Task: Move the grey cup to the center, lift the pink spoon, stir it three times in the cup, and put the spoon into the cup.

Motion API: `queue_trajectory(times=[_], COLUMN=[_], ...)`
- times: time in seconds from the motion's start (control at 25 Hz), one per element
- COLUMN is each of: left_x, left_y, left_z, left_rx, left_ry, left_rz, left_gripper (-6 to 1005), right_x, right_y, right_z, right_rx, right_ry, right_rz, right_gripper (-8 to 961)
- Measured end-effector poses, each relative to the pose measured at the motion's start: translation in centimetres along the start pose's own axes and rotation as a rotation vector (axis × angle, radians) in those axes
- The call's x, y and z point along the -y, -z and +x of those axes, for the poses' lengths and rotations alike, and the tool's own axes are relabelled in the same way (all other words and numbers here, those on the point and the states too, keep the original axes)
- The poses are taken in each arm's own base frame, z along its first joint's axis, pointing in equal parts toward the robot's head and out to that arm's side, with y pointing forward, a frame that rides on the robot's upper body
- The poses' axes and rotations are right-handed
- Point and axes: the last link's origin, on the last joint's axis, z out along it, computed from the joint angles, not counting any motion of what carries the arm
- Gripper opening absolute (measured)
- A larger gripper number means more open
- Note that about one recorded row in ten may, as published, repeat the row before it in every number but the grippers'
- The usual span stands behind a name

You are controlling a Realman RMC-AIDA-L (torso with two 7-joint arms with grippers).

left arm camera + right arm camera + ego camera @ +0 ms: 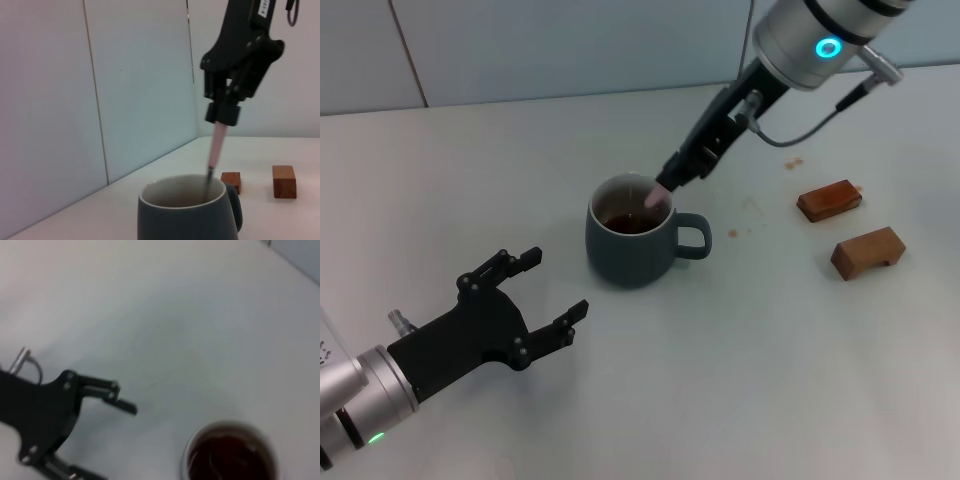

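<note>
Pink spoon (pixel 658 195) is pinched at its handle tip by right pincer (pixel 672 178); light, slim, slippery, so easily twisted. Bowl is dipped in grey cup (pixel 632 248); left pincer (pixel 535 290) is held wide at 8 o'clock of it.

A robot test bench in a laboratory-type room rather than a home or kitchen: a plain white tabletop (pixel 620 400) set against a pale, bare wall (pixel 570 45) made of flat panels divided by thin vertical seams. The few props on the surface, a grey cup (pixel 632 245) and two brown wooden blocks (pixel 830 200) (pixel 867 252), stand well apart with no furnishings, appliances or household clutter around them. Two black robot grippers, the left gripper (pixel 545 285) and the right gripper (pixel 675 178), work over the table on metal arms, one bearing a lit blue indicator ring (pixel 829 47).
</note>
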Motion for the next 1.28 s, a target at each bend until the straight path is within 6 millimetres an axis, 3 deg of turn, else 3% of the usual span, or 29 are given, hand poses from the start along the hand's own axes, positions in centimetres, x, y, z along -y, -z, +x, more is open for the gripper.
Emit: queue_trajectory(times=[0.36, 0.64, 0.84, 1.04, 1.28], left_x=[0.0, 0.0, -0.1, -0.2, -0.2], left_y=[0.0, 0.0, 0.0, 0.0, -0.1], left_z=[0.0, 0.0, 0.0, 0.0, 0.0], left_rx=[0.0, -0.001, -0.002, -0.004, -0.004], left_ry=[0.001, 0.001, 0.006, 0.008, 0.006], left_rz=[0.0, -0.001, -0.001, -0.003, -0.011], left_gripper=[835, 835, 835, 835, 835], right_x=[1.0, -0.7, 0.0, 0.8, -0.6], right_y=[0.6, -0.5, -0.5, 0.2, -0.5], right_z=[-0.1, -0.3, -1.6, -1.0, -0.7], right_rx=[-0.025, -0.042, 0.023, -0.005, -0.062], right_ry=[0.007, 0.044, 0.049, 0.029, 0.048], right_rz=[0.092, 0.019, 0.078, 0.117, 0.06], right_gripper=[118, 118, 118, 117, 117])
